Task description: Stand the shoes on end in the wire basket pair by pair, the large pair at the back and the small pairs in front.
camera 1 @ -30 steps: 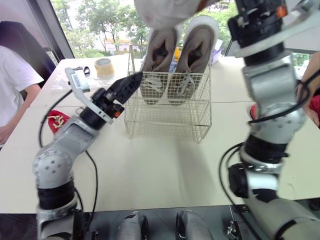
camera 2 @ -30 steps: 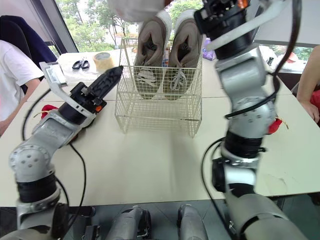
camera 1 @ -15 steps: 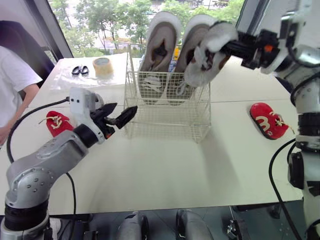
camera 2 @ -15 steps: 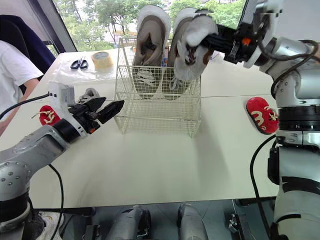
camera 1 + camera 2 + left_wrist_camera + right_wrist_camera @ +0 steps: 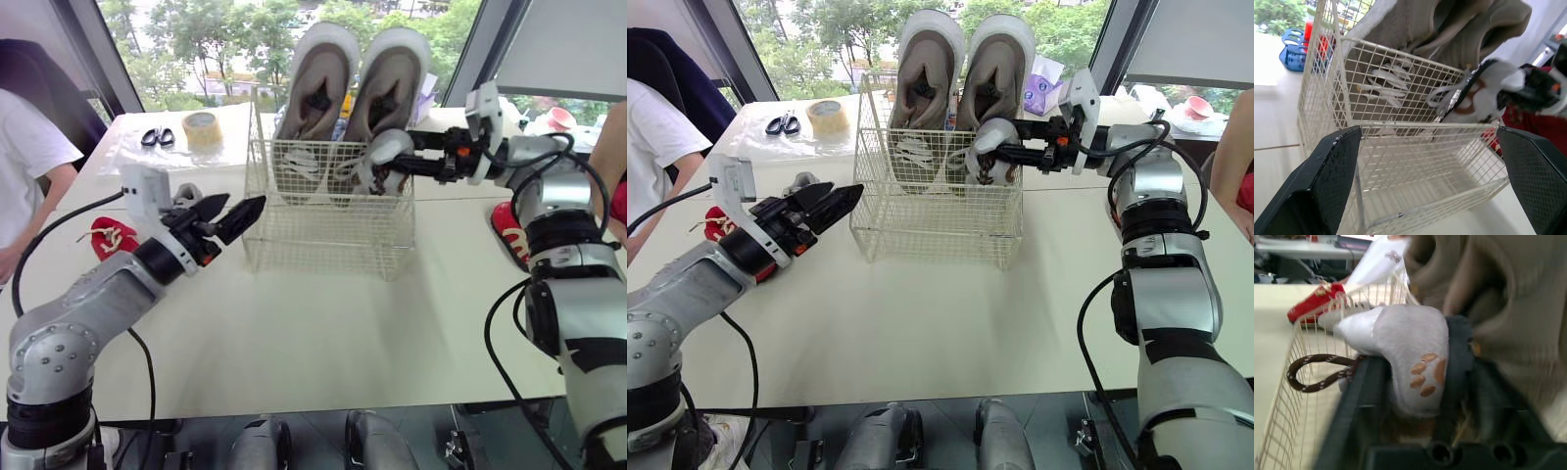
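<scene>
A wire basket [image 5: 328, 233] stands mid-table with the large beige pair [image 5: 315, 83] upright on end along its back. A small white shoe [image 5: 384, 149] with paw prints and a brown loop hangs at the basket's right front corner, just inside the rim. My right gripper [image 5: 394, 164] reaches in from the right and is opening around the shoe; its fingers [image 5: 1359, 401] flank the shoe [image 5: 1410, 347]. My left gripper [image 5: 235, 212] hovers open just left of the basket with nothing between its fingers [image 5: 1327, 166]. One small red shoe [image 5: 110, 235] lies at the far left and another [image 5: 505, 223] at the right behind my right arm.
A tape roll [image 5: 203, 127] and scissors [image 5: 157, 137] lie at the back left. A person in a white shirt [image 5: 29, 157] sits at the left table edge, and another person's arm [image 5: 617, 166] shows at the far right. A purple pack [image 5: 1043, 95] sits behind the basket.
My right arm has swung down from high overhead, lowering the white shoe to the basket's right front corner. My left gripper has come down a little beside the basket's rim, still open.
</scene>
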You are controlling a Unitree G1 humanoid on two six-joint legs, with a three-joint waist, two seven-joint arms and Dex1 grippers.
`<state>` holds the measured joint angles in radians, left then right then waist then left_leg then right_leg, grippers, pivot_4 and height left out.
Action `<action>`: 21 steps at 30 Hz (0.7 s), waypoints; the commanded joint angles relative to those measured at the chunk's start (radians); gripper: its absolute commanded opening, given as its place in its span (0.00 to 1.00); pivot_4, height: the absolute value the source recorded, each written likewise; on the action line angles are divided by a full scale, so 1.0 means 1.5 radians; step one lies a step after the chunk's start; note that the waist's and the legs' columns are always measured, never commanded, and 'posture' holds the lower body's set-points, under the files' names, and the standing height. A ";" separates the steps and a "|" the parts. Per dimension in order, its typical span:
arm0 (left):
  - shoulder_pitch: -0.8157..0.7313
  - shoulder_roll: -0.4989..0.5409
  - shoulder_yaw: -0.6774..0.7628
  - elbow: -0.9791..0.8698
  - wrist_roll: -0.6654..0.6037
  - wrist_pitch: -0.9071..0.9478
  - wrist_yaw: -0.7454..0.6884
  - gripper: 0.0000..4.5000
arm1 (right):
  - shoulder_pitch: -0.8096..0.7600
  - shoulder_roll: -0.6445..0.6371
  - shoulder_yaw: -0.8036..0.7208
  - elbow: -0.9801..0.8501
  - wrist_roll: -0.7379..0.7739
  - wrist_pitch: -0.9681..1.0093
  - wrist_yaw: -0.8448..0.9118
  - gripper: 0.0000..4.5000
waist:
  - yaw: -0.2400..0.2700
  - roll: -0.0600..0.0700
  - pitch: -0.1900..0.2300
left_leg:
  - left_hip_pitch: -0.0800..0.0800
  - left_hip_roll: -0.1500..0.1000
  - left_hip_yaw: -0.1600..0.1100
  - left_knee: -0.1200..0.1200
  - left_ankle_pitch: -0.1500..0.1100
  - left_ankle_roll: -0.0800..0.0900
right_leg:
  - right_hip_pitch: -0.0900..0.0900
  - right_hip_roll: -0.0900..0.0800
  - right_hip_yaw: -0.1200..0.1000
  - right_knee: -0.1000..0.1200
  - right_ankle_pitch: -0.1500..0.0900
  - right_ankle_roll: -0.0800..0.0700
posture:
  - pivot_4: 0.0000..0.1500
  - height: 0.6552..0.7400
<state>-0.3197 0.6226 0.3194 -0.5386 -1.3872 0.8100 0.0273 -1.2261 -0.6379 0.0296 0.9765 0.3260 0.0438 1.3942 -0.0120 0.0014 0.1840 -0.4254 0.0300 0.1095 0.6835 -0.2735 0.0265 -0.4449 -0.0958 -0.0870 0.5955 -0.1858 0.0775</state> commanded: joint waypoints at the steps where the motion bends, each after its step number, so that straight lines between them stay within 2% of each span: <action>1: 0.002 0.006 0.024 0.001 -0.020 -0.015 -0.007 1.00 | -0.042 -0.010 -0.032 0.001 -0.002 -0.008 0.013 0.97 | -0.001 0.000 0.000 | 0.000 0.000 0.000 0.000 0.000 0.000 | 0.000 0.000 0.000 0.000 0.000 0.000 | 1.00 1.00; 7: 0.009 0.015 0.033 0.009 -0.013 -0.023 -0.029 1.00 | -0.029 -0.038 -0.057 -0.074 0.011 0.041 0.034 0.99 | 0.001 0.000 0.000 | 0.000 0.000 0.000 0.000 0.000 0.000 | 0.000 0.000 0.000 0.000 0.000 0.000 | 1.00 1.00; 14: -0.004 0.030 0.024 0.043 0.009 -0.017 -0.048 1.00 | 0.047 -0.082 -0.074 -0.325 0.065 0.191 0.042 0.99 | 0.001 0.000 0.000 | 0.000 0.000 0.000 0.000 0.000 0.000 | 0.000 0.000 0.000 0.001 0.000 0.000 | 1.00 1.00; 18: -0.031 0.071 0.039 0.098 0.059 -0.008 -0.037 1.00 | 0.078 -0.119 -0.110 -0.456 0.104 0.278 0.000 0.99 | 0.001 0.000 0.000 | 0.000 0.000 0.000 0.000 0.000 0.000 | 0.000 0.000 0.000 0.001 0.000 0.000 | 1.00 1.00; 21: -0.071 0.125 0.033 0.168 0.122 -0.002 -0.067 1.00 | 0.091 -0.141 -0.130 -0.543 0.141 0.350 -0.031 0.99 | 0.002 0.000 0.000 | 0.000 0.000 -0.001 0.000 0.000 0.000 | -0.001 0.000 -0.001 0.001 0.000 0.000 | 1.00 1.00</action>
<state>-0.3892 0.7762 0.3444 -0.3180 -1.2624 0.8063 -0.0436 -1.0753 -0.8256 -0.1208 0.2537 0.4873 0.5132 1.3774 -0.0086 0.0015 0.1840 -0.4253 0.0302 0.1086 0.6834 -0.2747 0.0280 -0.4459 -0.0960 -0.0882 0.5973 -0.1858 0.0773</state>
